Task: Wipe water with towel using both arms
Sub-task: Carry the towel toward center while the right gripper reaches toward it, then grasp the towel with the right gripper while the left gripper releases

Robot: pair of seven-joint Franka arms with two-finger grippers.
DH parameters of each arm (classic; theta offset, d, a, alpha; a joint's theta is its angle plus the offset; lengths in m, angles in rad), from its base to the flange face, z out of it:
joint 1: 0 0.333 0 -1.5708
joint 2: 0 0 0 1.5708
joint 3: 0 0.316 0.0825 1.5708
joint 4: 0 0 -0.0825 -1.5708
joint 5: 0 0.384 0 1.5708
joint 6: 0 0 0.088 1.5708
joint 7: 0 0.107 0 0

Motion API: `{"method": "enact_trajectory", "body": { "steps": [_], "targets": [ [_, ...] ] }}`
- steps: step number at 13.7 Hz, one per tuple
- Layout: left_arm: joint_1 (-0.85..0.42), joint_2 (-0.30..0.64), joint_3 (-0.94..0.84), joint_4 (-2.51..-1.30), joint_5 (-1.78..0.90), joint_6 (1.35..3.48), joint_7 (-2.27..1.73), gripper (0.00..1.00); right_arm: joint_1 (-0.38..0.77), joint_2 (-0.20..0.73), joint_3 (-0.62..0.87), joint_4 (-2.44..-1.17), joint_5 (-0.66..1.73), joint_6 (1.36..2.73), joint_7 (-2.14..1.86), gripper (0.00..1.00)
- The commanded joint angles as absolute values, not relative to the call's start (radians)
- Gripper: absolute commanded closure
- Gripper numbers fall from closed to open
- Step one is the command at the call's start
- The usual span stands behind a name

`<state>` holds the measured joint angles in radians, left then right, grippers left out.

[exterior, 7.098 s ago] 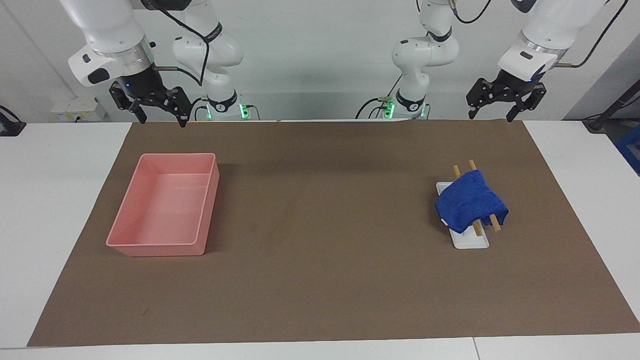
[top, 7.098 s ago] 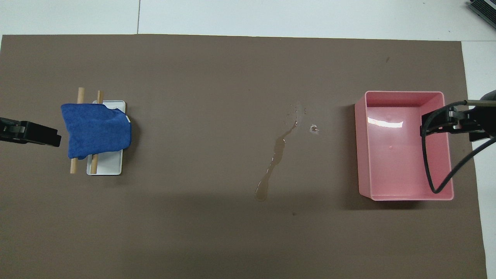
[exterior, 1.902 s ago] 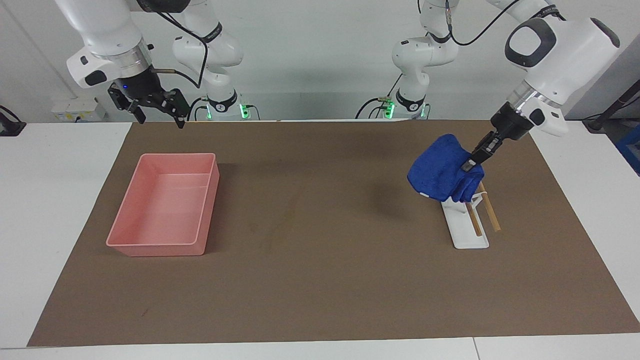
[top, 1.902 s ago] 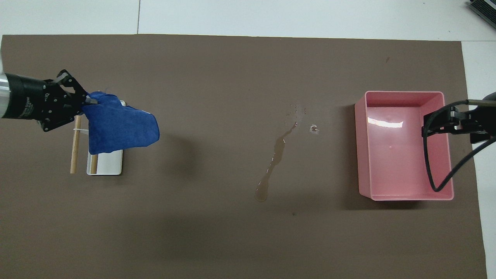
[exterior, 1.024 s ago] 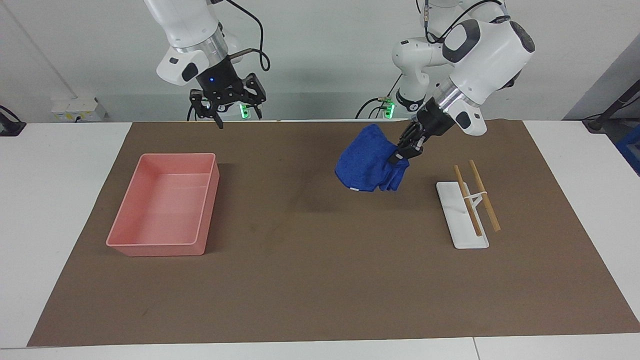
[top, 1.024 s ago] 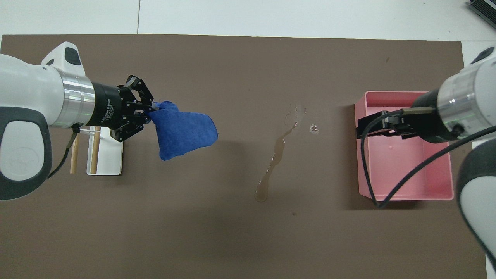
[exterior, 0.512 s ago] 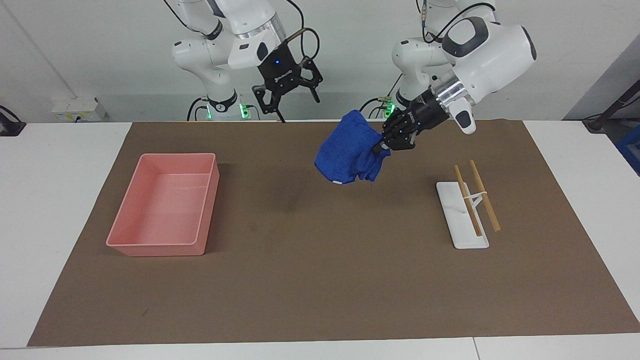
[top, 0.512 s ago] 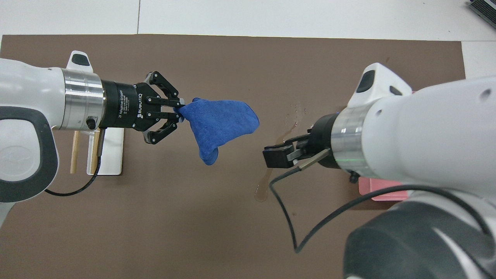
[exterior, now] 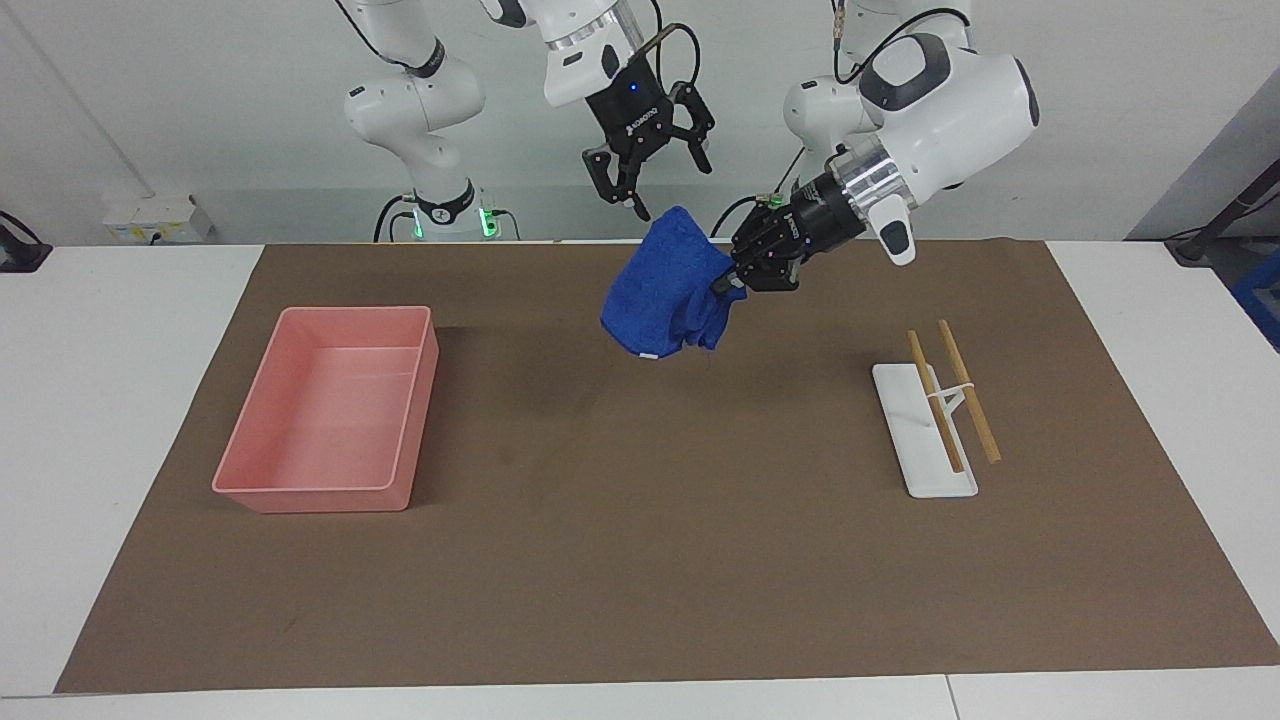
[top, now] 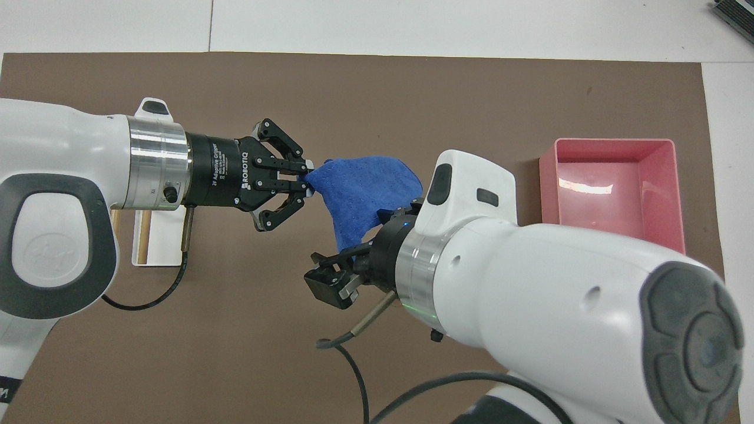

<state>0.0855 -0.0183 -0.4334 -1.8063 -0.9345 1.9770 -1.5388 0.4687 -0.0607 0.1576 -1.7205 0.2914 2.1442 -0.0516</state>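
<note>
A brown mat (exterior: 640, 560) covers the middle of the white table, with a pink tray (exterior: 330, 410) toward the right arm's end and a small white rack with two wooden rods (exterior: 940, 420) toward the left arm's end. Your left gripper (exterior: 722, 283) is clamped on one bunched corner of the towel (exterior: 660, 295), which hangs in the air over the middle of the mat, clear of the surface. The right gripper (exterior: 650, 185) hovers just above the towel's top edge with its fingers spread and nothing in them.

The water is not visible in either view; in the overhead view the right arm covers the stretch of mat where you would look for it.

Expect the towel to handle as light, soft and floppy: it sags and folds under its own weight, so it won't hold a shape. A good second hold is likely the free upper edge or corner away from the left gripper, so the cloth can be stretched between both arms.
</note>
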Motion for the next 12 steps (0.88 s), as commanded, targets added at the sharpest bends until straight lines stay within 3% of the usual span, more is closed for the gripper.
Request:
{"method": "enact_trajectory", "body": {
  "steps": [1, 4, 6, 7, 8, 9, 12],
  "targets": [
    [0.101, -0.057, -0.423, -1.822, -0.951, 1.873, -1.565, 1.00, 0.465, -0.075, 0.153, -1.798, 0.258, 2.258, -0.172, 0.00],
    [0.101, -0.055, -0.403, -1.798, -0.943, 1.821, -1.566, 1.00, 0.462, -0.071, 0.153, -1.802, 0.164, 2.292, -0.178, 0.01],
    [0.098, -0.055, -0.406, -1.801, -0.951, 1.839, -1.562, 1.00, 0.463, -0.077, 0.153, -1.815, 0.164, 2.290, -0.169, 0.10],
    [0.094, -0.055, -0.411, -1.802, -0.953, 1.845, -1.562, 1.00, 0.465, -0.077, 0.153, -1.818, 0.164, 2.286, -0.164, 0.30],
    [0.092, -0.055, -0.414, -1.804, -0.953, 1.853, -1.563, 1.00, 0.465, -0.077, 0.153, -1.815, 0.164, 2.283, -0.158, 0.69],
    [0.087, -0.055, -0.416, -1.805, -0.956, 1.867, -1.565, 1.00, 0.465, -0.077, 0.153, -1.815, 0.164, 2.284, -0.138, 1.00],
    [0.087, -0.054, -0.439, -1.805, -0.954, 1.902, -1.578, 1.00, 0.465, -0.074, 0.153, -1.807, 0.164, 2.272, -0.045, 1.00]
  ]
}}
